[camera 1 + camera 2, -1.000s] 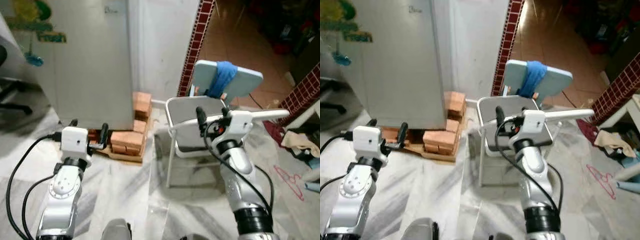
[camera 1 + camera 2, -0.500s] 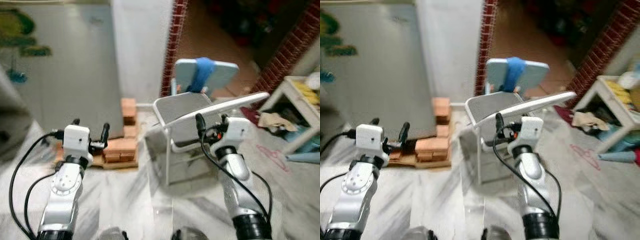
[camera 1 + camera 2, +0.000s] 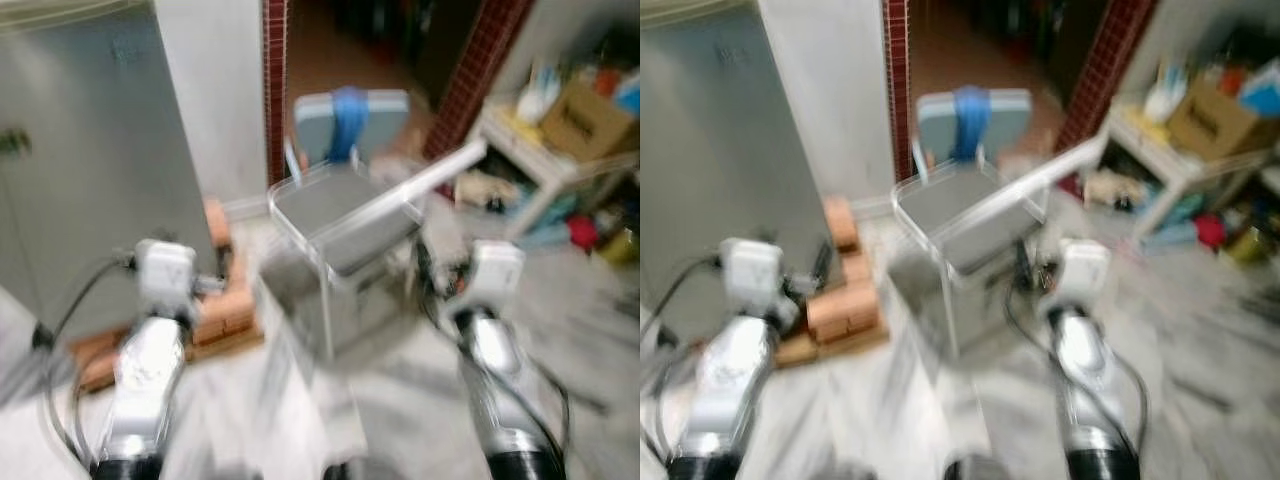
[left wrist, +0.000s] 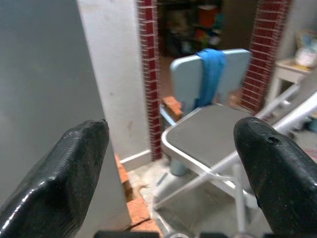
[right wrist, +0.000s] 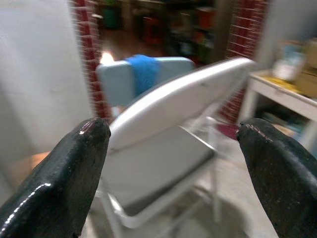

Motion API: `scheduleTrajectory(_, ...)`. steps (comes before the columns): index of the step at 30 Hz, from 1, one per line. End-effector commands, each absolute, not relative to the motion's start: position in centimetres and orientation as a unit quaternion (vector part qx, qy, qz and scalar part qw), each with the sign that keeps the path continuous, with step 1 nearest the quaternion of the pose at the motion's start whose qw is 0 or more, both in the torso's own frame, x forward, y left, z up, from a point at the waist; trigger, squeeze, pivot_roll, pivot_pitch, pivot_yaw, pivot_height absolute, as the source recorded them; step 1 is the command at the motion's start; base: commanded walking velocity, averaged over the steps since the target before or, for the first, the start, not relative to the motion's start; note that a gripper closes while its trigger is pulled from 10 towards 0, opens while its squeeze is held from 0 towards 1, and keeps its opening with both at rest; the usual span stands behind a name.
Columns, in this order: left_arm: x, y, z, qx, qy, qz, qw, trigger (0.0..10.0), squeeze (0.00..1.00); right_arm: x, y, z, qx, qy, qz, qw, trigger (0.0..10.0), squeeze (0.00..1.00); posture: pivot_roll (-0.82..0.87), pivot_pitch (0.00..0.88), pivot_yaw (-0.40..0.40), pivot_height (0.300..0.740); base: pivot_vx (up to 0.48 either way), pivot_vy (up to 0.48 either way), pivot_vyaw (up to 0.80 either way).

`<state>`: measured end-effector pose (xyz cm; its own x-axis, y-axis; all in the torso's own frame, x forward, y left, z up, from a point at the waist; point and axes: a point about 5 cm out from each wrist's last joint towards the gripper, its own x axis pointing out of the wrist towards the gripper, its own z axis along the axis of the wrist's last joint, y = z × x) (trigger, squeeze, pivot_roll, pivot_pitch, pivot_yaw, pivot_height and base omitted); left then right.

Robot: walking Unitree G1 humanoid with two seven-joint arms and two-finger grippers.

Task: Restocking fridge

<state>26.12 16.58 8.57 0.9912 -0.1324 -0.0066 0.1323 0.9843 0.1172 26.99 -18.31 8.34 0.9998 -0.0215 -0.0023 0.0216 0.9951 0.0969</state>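
The grey fridge (image 3: 80, 170) stands shut at the left, with its side (image 4: 39, 89) close by in the left wrist view. My left gripper (image 4: 173, 148) is open and holds nothing, raised in front of the fridge's lower corner. My right gripper (image 5: 173, 148) is open and empty too, held up beside a folding chair (image 3: 340, 215). The eye views are blurred by motion.
The white folding chair with a grey seat stands straight ahead, a blue cloth (image 3: 347, 108) draped over a light-blue chair back behind it. Orange bricks (image 3: 225, 310) lie on the floor at the fridge's foot. A low white table (image 3: 540, 150) with a cardboard box (image 3: 585, 115) and clutter stands at the right. A red brick doorway (image 4: 148, 74) is behind.
The camera has swung to the right: fridge and chair slid left in the picture and the cluttered table came into view. Both arms keep their raised pose with fingers apart.
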Motion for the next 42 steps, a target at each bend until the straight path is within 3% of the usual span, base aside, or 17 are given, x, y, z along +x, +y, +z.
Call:
scheduleTrajectory(1,26.1,17.6,8.7,0.067,-0.002,-0.051,0.996,10.0,0.0,27.4,-17.6,8.9,0.052,-0.012,0.001,0.999,10.0,0.0,0.05,0.007,-0.048,0.74,0.0,0.48,0.0)
scheduleTrajectory(19,26.4,17.4,8.2,0.069,0.007,-0.063,0.996,10.0,0.0,27.6,-17.3,8.5,0.051,-0.008,-0.002,0.999,10.0,0.0,0.04,0.004,-0.024,0.74,0.0,0.416,-0.21)
scheduleTrajectory(28,26.9,17.2,8.5,0.106,0.007,-0.12,0.987,10.0,0.0,27.0,-18.6,8.7,0.04,-0.027,-0.049,0.998,10.0,0.0,0.0,0.021,0.08,0.74,0.0,0.0,0.0)
scheduleTrajectory(34,27.6,17.8,8.7,0.082,0.016,-0.096,0.992,10.0,0.0,26.6,-18.1,8.1,0.035,-0.018,-0.04,0.998,10.0,0.0,0.0,0.02,0.057,0.74,0.0,0.224,-0.32)
scheduleTrajectory(42,26.3,16.5,7.7,0.068,0.032,-0.113,0.991,10.0,0.0,27.3,-17.8,8.1,0.028,-0.013,-0.016,0.999,10.0,0.0,0.03,0.029,0.003,0.74,0.0,0.455,-0.52)
